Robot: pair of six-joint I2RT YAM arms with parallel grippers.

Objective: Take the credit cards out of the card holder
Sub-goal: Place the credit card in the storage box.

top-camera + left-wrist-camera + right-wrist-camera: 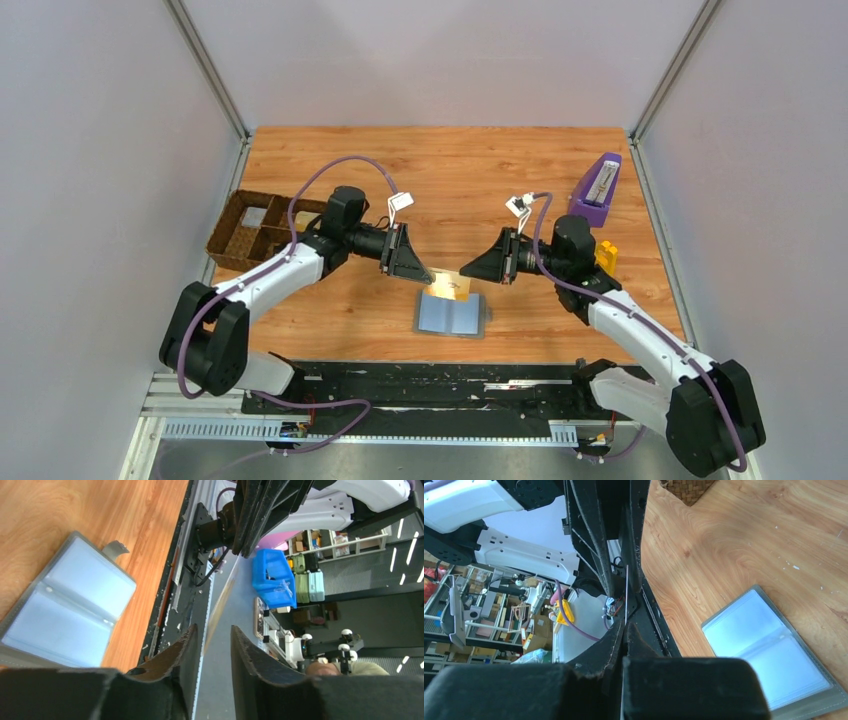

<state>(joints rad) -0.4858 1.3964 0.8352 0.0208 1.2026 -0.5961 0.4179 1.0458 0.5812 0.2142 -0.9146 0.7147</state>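
The gold credit card (452, 284) is up off the counter (450, 170), just at 12 o'clock of the card holder (450, 320). The holder lies open and flat with its pale blue pockets facing up. The right pincer (468, 273), at the card's 3 o'clock, is pressed together on the card's edge. The left pincer (428, 277), at its 9 o'clock, is spread, with the card's other end in the gap. A brown woven tray (238, 250) sits at 10 o'clock and a purple object (597, 190) at 2 o'clock.
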